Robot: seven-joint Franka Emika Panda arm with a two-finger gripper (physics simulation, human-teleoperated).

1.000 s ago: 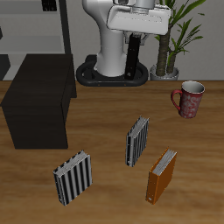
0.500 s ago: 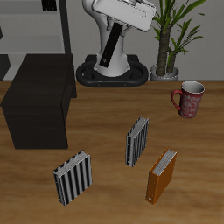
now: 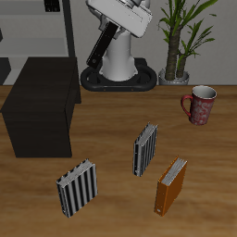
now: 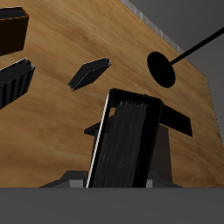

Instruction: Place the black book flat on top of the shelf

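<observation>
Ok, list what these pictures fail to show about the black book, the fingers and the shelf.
- Fingers: the exterior view shows the black book hanging below the arm; they lie behind it, and only parts of them appear in the wrist view.
- Black book: its near end is cut off by grey gripper housing in the wrist view.
- Shelf: the exterior view's edge crops its side.

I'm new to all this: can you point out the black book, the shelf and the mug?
black book (image 3: 99, 44): exterior view, its cover.
shelf (image 3: 46, 85): exterior view, flat top.
mug (image 3: 200, 106): exterior view, its side.
</observation>
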